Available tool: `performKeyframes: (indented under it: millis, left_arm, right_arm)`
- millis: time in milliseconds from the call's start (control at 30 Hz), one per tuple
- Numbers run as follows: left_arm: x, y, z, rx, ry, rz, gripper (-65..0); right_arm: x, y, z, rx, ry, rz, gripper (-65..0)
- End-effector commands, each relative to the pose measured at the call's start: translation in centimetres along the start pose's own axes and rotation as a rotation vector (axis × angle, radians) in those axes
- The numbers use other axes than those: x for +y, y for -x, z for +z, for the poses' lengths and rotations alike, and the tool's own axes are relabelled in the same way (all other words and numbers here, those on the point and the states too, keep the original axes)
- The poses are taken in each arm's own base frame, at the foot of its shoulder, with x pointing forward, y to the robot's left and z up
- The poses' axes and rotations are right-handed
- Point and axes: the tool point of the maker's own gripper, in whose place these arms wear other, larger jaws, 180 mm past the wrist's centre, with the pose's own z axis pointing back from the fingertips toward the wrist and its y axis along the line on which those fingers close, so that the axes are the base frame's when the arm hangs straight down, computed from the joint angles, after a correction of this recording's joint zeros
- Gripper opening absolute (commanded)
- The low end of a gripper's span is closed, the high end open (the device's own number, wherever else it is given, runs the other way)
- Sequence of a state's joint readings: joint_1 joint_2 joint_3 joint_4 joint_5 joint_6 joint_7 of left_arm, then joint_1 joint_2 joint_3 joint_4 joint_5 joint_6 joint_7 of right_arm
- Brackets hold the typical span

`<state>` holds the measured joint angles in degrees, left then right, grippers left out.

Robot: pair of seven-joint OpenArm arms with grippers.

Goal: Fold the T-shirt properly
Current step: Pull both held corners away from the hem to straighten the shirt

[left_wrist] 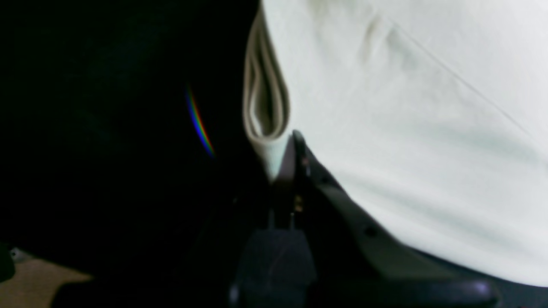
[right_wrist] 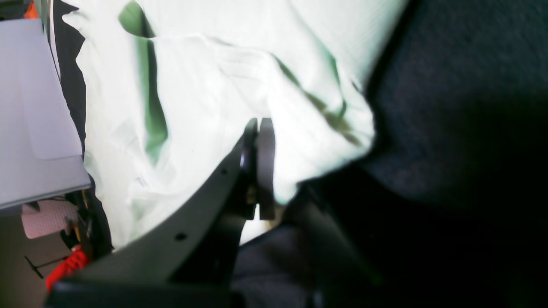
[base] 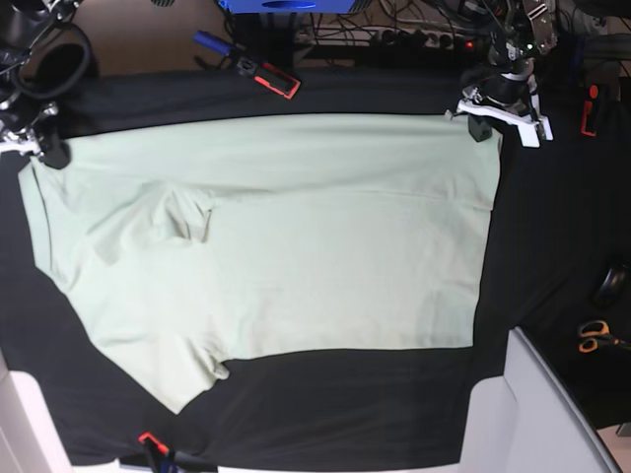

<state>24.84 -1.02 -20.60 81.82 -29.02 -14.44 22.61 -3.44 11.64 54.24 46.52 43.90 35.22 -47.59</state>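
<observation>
No legible text, label, brand, number or sign in the left wrist, right wrist or base view
</observation>
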Motion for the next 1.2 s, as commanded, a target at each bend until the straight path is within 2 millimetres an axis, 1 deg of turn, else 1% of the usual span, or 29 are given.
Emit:
performKeyframes:
  millis: [0, 167, 267, 300, 367, 433, 467, 567, 700, 800, 900, 1167]
  left_arm:
    - [0.8, -1.6, 0.4, -0.051, -0.023, -0.014, -65.0]
    - [0.9, -1.3, 0.5, -0.046, -0.025, -0.015, -65.0]
    - [0.9, -1.3, 0.5, -0.044, -0.026, -0.016, -65.0]
    - [0.9, -1.3, 0.5, -0.044, -0.026, -0.018, -65.0]
    - [1.0, -1.2, 0.4, -0.041, -0.028, -0.017, -65.0]
    - [1.3, -0.6, 0.3, -0.026, -0.034, -0.012, -65.0]
    - [1.4, -0.2, 0.1, -0.015, -0.037, -0.005, -65.0]
    - [1.7, 0.6, -0.1, 0.005, -0.044, 0.006, -65.0]
    - [1.7, 0.6, -0.1, 0.004, -0.044, 0.006, -65.0]
    - [1.5, 0.0, -0.4, -0.008, -0.039, 0.004, -65.0]
    - [1.5, 0.1, -0.4, -0.006, -0.040, 0.004, -65.0]
    - [1.8, 0.5, -0.1, 0.003, -0.046, 0.004, -65.0]
  right_arm:
    - [-1.2, 0.3, 0.5, 0.019, 0.052, 0.005, -65.0]
    - [-1.2, 0.8, 0.4, 0.031, 0.051, -0.001, -65.0]
    - [-1.7, 1.3, 0.8, 0.039, 0.062, -0.003, -65.0]
    - [-1.8, 1.1, 1.0, 0.034, 0.065, 0.004, -65.0]
    - [-1.3, 1.1, 1.1, 0.022, 0.061, 0.022, -65.0]
    - [-0.9, 0.6, 1.7, 0.001, 0.063, 0.058, -65.0]
    - [-0.3, 0.5, 1.6, -0.008, 0.055, 0.071, -65.0]
    - [0.4, 0.6, 1.7, -0.020, 0.047, 0.087, -65.0]
    - [0.5, 0.9, 1.6, 0.000, 0.046, 0.088, -65.0]
    - [0.5, 1.0, 1.6, 0.002, 0.045, 0.085, -65.0]
    - [0.4, 1.0, 1.6, 0.003, 0.045, 0.084, -65.0]
    - [-0.7, 1.8, 2.4, 0.018, 0.071, 0.084, -65.0]
